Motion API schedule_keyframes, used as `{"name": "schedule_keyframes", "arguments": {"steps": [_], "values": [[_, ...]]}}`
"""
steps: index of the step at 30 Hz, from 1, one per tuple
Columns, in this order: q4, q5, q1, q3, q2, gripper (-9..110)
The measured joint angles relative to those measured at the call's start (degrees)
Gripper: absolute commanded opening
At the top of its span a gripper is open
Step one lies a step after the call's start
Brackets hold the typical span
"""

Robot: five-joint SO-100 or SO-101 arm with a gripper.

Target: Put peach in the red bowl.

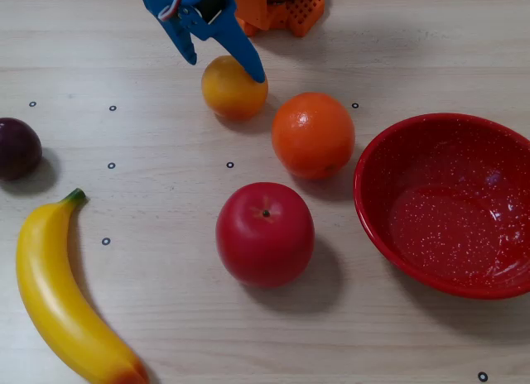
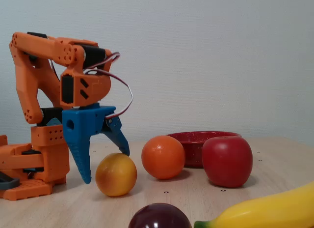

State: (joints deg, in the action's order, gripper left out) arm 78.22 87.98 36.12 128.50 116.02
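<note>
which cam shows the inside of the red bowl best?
The fixed view from above: the red bowl faces the lens, so the speckled floor and the whole near rim show, and nothing lies in it. In the low side-on fixed view the red bowl is only a rim strip, half hidden behind the orange and apple.
</note>
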Motion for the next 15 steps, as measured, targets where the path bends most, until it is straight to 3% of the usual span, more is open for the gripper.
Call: {"name": "schedule_keyframes", "arguments": {"steps": [15], "values": [[-4.39,-0.09,-3.25,0.62,-2.2,46]]}}
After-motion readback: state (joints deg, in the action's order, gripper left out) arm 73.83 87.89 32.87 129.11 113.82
